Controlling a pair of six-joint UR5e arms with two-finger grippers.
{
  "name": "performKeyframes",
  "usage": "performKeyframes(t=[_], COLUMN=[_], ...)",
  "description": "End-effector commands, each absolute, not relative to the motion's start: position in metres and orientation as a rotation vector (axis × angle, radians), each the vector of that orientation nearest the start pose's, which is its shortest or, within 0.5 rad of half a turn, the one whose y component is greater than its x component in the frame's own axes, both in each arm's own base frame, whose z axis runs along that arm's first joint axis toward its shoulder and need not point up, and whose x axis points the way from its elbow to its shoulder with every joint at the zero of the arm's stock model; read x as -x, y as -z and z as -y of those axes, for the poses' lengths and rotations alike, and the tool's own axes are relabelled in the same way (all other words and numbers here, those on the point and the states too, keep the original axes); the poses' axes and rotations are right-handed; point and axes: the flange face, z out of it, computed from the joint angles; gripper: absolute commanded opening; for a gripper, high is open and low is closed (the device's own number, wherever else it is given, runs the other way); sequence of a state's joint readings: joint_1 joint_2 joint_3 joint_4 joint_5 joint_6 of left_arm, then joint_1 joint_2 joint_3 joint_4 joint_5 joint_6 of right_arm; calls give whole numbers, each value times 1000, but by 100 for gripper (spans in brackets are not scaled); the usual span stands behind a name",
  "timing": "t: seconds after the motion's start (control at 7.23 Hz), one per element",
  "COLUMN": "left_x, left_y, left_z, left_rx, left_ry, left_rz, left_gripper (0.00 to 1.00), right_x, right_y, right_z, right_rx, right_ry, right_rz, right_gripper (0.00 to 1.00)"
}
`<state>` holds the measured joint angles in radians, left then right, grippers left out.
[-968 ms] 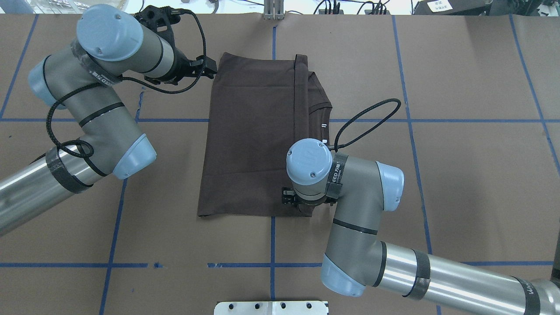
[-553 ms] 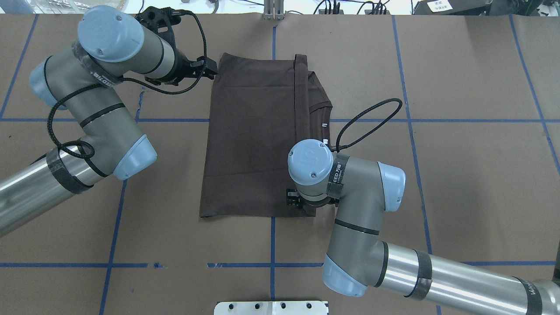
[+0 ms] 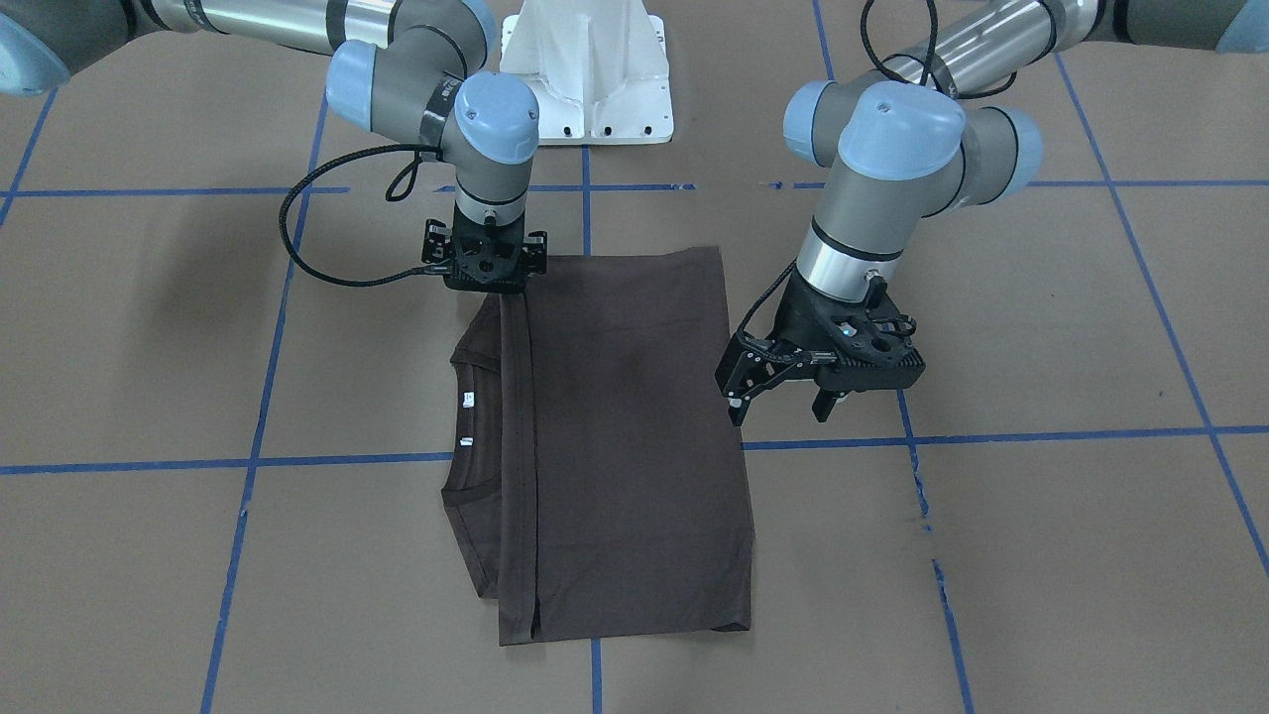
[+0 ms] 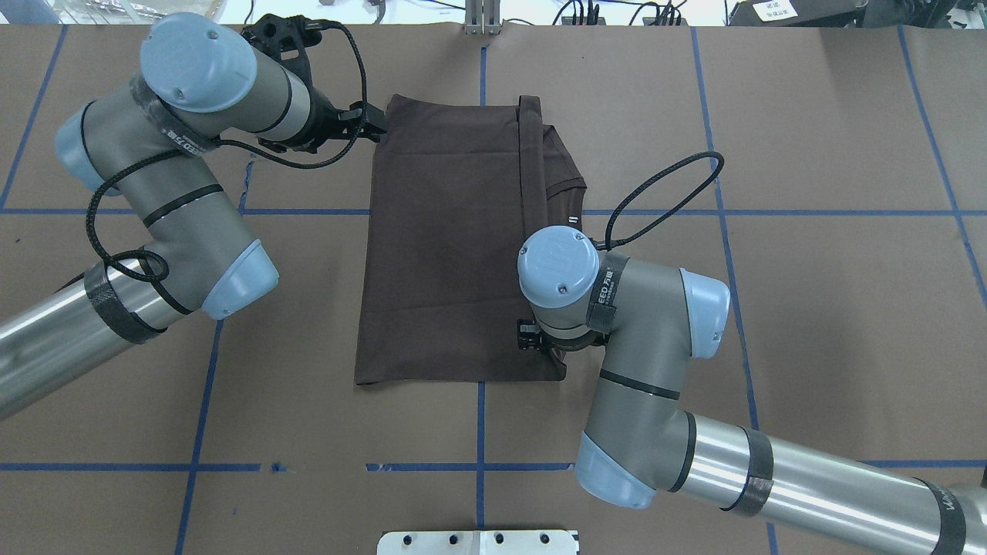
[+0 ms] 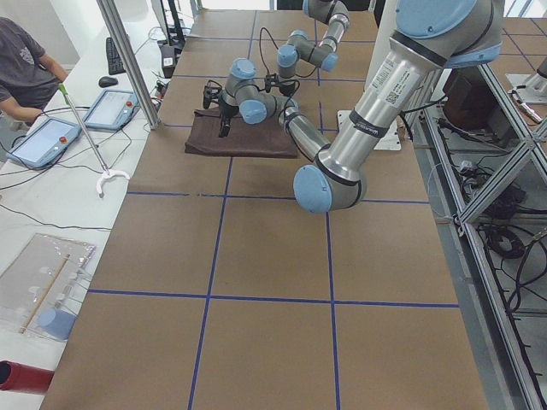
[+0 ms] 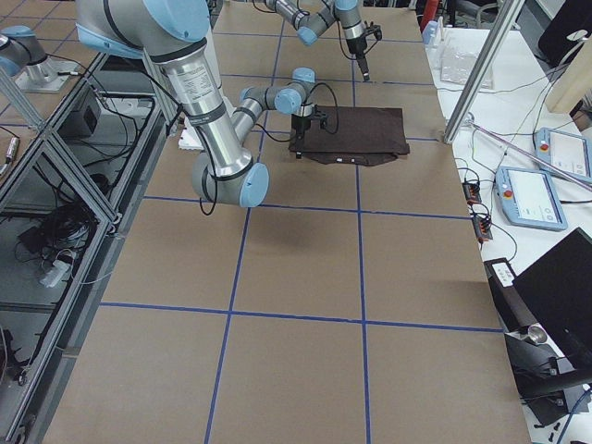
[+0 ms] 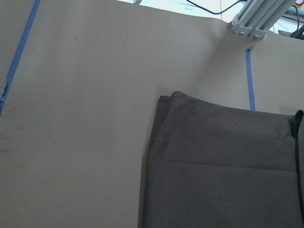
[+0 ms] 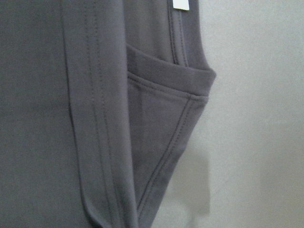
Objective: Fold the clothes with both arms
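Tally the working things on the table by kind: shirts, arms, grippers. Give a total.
T-shirt: 1
Arms: 2 (left arm, right arm)
Grippers: 2 (left gripper, right gripper)
Total: 5

Overhead from behind, front opposite, two distant end views, wrists close over T-shirt (image 4: 447, 247)

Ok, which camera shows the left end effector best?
The front-facing view: the left end effector shows whole, fingers apart, beside the shirt. Overhead, the arm hides most of it; the side views show it tiny; its wrist camera misses it.
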<state>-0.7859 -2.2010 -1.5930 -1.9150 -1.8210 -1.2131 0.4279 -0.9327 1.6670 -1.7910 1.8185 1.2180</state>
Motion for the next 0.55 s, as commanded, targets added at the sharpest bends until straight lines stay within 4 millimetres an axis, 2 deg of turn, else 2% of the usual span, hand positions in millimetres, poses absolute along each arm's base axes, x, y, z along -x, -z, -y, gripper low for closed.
performKeyframes(t=[0.0,0.28,0.41], left_x=[-423,-426,-425], left_y=[-238,-238,-236], left_z=[566,564,564], left_rx=[-338,-335,-337], left_ry=[261,257,258], left_rz=[-961,-962,-966], left_gripper=[100,100,100], right_x=[567,563,550], right_y=[-290,-294,-306], right_z=[382,384,386], right_rx=[29,31,35], right_ry=[-12,-18,-28], right_rz=[540,536,530], right_gripper=[100,100,100])
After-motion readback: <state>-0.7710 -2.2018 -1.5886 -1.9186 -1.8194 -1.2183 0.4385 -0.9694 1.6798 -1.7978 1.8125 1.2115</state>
